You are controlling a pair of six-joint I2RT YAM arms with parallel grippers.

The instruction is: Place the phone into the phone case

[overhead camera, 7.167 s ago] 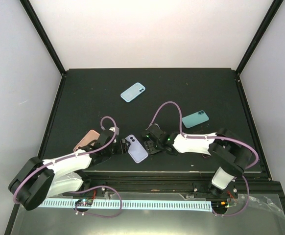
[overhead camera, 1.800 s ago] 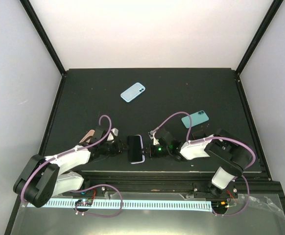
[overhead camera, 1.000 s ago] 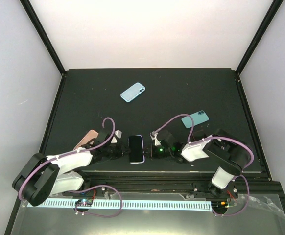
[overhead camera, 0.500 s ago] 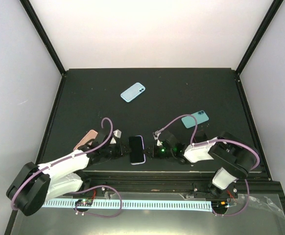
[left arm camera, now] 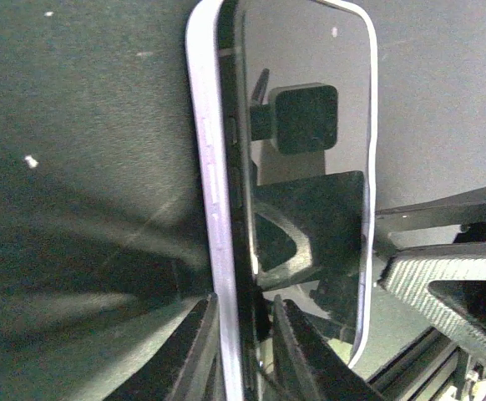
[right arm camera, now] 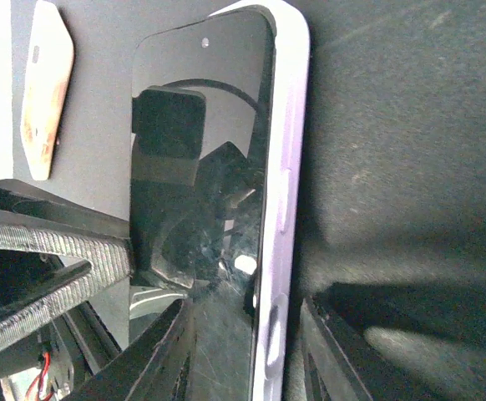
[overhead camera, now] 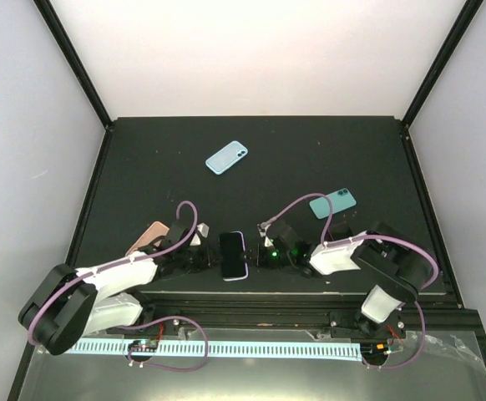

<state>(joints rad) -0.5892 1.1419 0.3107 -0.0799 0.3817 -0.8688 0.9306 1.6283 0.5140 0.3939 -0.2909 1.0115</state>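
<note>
The phone [overhead camera: 232, 251] lies dark screen up inside the lavender phone case [overhead camera: 245, 261] near the table's front edge. My left gripper [overhead camera: 205, 257] is at its left side and my right gripper [overhead camera: 258, 253] at its right. In the left wrist view the left gripper [left arm camera: 243, 309] is closed over the case rim [left arm camera: 208, 167] and the phone's edge [left arm camera: 236, 192], one finger outside the rim, one over the screen. In the right wrist view the right gripper [right arm camera: 245, 307] straddles the other rim [right arm camera: 289, 125], with gaps on both sides.
A light blue phone case [overhead camera: 226, 157] lies at the back middle. A teal one [overhead camera: 333, 203] sits right of centre. A pink one [overhead camera: 147, 236] lies beside the left arm, also seen at the top left as the pink case [right arm camera: 47, 92]. The table's front edge [overhead camera: 293, 294] is close.
The phone and case have stayed in place between the two grippers. The right jaws have narrowed around the rim. Both arms shifted only slightly.
</note>
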